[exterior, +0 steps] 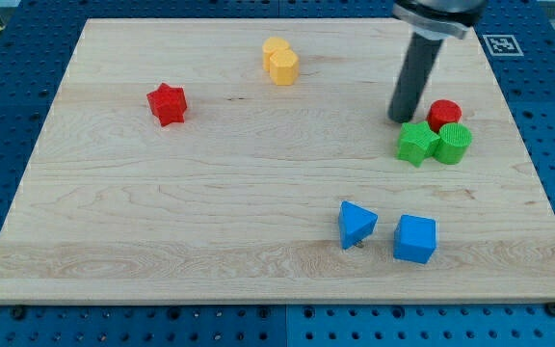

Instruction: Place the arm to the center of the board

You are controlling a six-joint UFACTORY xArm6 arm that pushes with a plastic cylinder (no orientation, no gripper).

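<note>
Far to my tip's left sits the red star block, then the yellow block up-left. Below-left lies the blue triangular block, and below lies the blue cube. My tip rests on the wooden board, holding nothing, just beside the green star block, green cylinder and red cylinder.

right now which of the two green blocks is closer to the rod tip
The green star-shaped block, the left one of the pair, just below my tip. The green cylinder block sits farther right.
</note>
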